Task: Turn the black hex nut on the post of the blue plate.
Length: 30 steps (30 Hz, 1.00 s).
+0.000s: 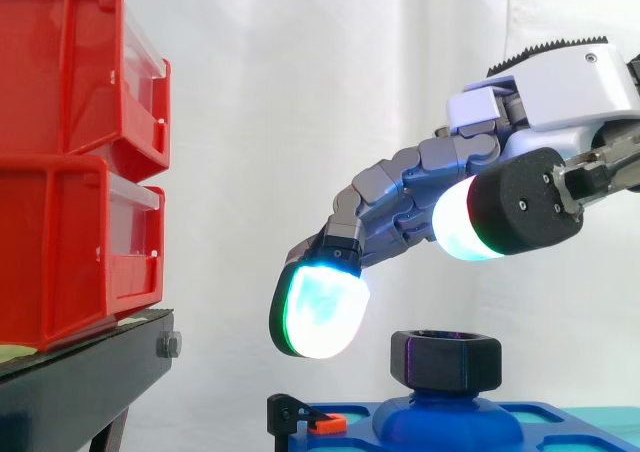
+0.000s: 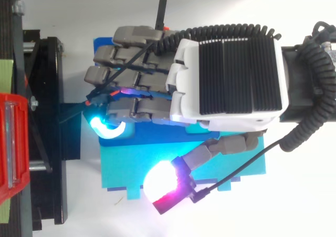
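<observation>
Plainly, black hex nut (image 1: 446,360), axis vertical.

Clear air separates the hand (image 1: 560,92) from the black hex nut (image 1: 446,360) beneath it, while the red bins (image 1: 70,162) stand well apart.

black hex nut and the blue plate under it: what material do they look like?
Black hex nut: probably plastic, possibly printed. It is matte black with soft highlights on rounded edges, though coated metal can't be excluded. Blue plate: looks like moulded or printed plastic, with uniform saturated colour, a dull finish and no metallic glint.
</observation>
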Each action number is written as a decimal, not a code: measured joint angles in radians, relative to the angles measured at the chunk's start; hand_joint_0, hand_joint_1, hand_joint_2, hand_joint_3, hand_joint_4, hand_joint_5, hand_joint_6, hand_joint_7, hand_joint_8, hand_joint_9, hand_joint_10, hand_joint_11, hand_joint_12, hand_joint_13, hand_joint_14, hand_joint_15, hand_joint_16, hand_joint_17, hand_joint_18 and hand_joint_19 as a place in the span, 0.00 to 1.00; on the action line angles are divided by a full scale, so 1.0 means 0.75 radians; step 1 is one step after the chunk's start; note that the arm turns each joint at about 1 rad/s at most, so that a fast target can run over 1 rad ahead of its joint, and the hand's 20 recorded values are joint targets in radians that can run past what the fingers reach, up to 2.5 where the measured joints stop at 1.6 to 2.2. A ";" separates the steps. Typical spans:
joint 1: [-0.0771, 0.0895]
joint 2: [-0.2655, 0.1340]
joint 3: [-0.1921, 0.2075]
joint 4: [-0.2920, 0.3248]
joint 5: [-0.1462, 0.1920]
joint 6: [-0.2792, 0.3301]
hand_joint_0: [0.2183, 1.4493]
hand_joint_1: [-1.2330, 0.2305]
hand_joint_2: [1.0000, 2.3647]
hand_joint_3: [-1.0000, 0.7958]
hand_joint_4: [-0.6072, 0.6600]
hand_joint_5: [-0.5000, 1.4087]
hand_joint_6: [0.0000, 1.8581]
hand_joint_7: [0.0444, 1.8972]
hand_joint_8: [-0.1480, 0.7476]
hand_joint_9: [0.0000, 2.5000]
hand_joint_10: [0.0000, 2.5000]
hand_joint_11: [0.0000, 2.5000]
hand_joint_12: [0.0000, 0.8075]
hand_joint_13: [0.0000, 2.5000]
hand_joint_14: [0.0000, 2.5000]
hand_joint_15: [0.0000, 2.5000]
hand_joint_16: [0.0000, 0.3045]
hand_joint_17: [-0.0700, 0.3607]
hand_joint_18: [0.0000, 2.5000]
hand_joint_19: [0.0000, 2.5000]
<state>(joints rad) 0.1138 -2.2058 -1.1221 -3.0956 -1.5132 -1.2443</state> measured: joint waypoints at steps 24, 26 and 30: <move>-0.019 0.001 -0.021 -0.038 -0.028 0.000 0.11 0.41 0.00 0.28 0.63 0.14 0.27 0.38 0.45 0.07 0.00 0.00 0.51 0.03 0.00 0.04 0.23 0.53 0.01 0.10; -0.022 0.001 -0.022 -0.039 -0.034 0.000 0.11 0.43 0.00 0.28 0.63 0.14 0.27 0.39 0.45 0.07 0.00 0.00 0.51 0.02 0.00 0.04 0.23 0.52 0.01 0.10; -0.034 0.000 -0.022 -0.037 -0.049 -0.001 0.11 0.48 0.00 0.28 0.64 0.14 0.27 0.39 0.45 0.07 0.00 0.00 0.52 0.02 0.00 0.04 0.23 0.53 0.00 0.10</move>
<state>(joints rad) 0.0885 -2.2055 -1.1382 -3.1236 -1.5502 -1.2450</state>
